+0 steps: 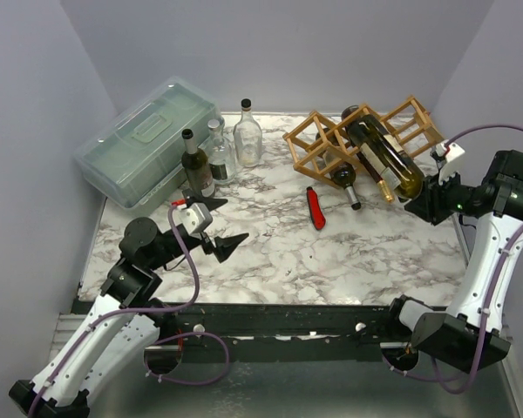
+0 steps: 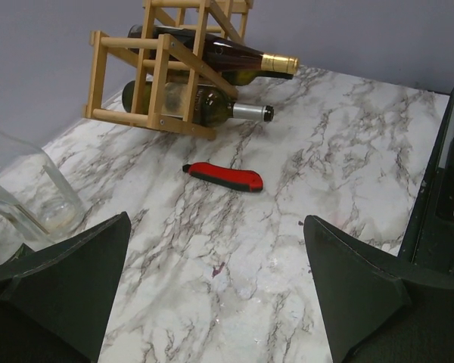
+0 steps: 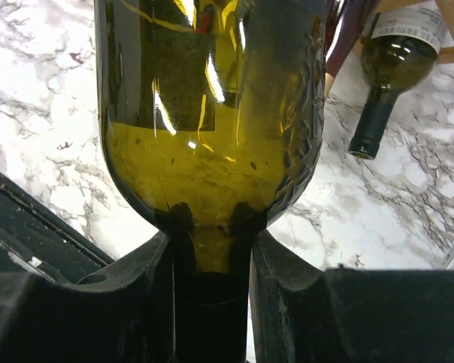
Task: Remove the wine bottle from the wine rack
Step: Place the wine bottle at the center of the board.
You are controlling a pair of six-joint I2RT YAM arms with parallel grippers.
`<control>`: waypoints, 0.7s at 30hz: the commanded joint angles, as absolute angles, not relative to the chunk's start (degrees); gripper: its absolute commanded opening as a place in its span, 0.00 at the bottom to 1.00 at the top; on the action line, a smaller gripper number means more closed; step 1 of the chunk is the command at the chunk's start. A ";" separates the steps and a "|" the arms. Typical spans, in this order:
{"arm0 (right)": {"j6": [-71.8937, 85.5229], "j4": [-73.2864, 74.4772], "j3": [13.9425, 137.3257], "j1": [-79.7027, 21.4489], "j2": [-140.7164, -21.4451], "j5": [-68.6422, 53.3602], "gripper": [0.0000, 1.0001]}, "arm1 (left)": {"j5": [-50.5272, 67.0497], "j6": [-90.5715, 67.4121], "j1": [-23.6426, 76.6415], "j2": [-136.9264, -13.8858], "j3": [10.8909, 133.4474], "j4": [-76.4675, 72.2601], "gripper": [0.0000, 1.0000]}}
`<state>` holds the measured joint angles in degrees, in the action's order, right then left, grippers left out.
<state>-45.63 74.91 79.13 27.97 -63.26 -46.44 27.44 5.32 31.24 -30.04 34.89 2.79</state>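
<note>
As right fingers point(image 3: 129, 302) pinch it | green-glass wine bottle point(image 3: 212, 113) | diamond-lattice wooden wine rack point(image 2: 163, 76)

High overview, wrist close-ups (wine rack point(image 2: 165, 83) shared)

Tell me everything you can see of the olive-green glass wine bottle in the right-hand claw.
The olive-green glass wine bottle is glossy and see-through, with rounded shoulders, a slim neck and a dark rectangular label. It is held slanted, its body in the air above the light-brown wooden lattice rack, its neck sticking out past the rack's edge. The right gripper is shut on that neck, one black finger on each side.
</note>
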 commanded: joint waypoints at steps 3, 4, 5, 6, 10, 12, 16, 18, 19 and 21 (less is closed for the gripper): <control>-50.06 76.56 82.98 25.62 -64.02 -55.29 0.00 | 29.85 7.72 32.26 -30.22 33.58 0.27 0.99; -50.01 76.47 82.72 25.05 -64.22 -55.34 0.00 | 29.74 7.81 32.55 -30.37 33.71 0.29 0.99; -49.94 76.40 82.39 24.38 -64.27 -55.26 0.00 | 29.53 7.97 32.85 -30.36 33.72 0.31 0.99; -49.53 76.03 81.98 23.44 -64.36 -55.10 0.00 | 29.29 8.21 33.37 -30.29 33.82 0.29 0.99; -46.99 73.16 79.89 19.23 -63.82 -53.83 0.00 | 26.54 10.22 35.86 -29.63 34.03 0.27 0.99; -45.31 71.48 78.95 16.67 -63.44 -52.88 0.00 | 24.75 11.25 37.57 -29.44 34.26 0.37 0.99; -45.44 71.55 78.66 13.82 -63.61 -52.48 0.00 | 19.70 13.71 42.68 -29.69 35.09 2.35 0.99; -46.60 72.58 78.45 13.24 -63.88 -52.41 0.00 | 16.64 15.26 45.80 -30.20 35.64 3.86 0.99; -47.24 72.93 78.27 12.97 -64.06 -52.31 0.00 | 14.99 15.99 47.34 -30.51 35.90 4.69 0.99; -48.43 73.82 77.94 12.44 -64.32 -51.90 0.00 | 12.20 17.27 49.90 -31.06 36.58 6.34 0.99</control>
<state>-46.33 76.07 77.93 13.43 -64.79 -48.40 20.12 13.15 45.58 -30.13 34.15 2.92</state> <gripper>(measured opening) 0.364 0.987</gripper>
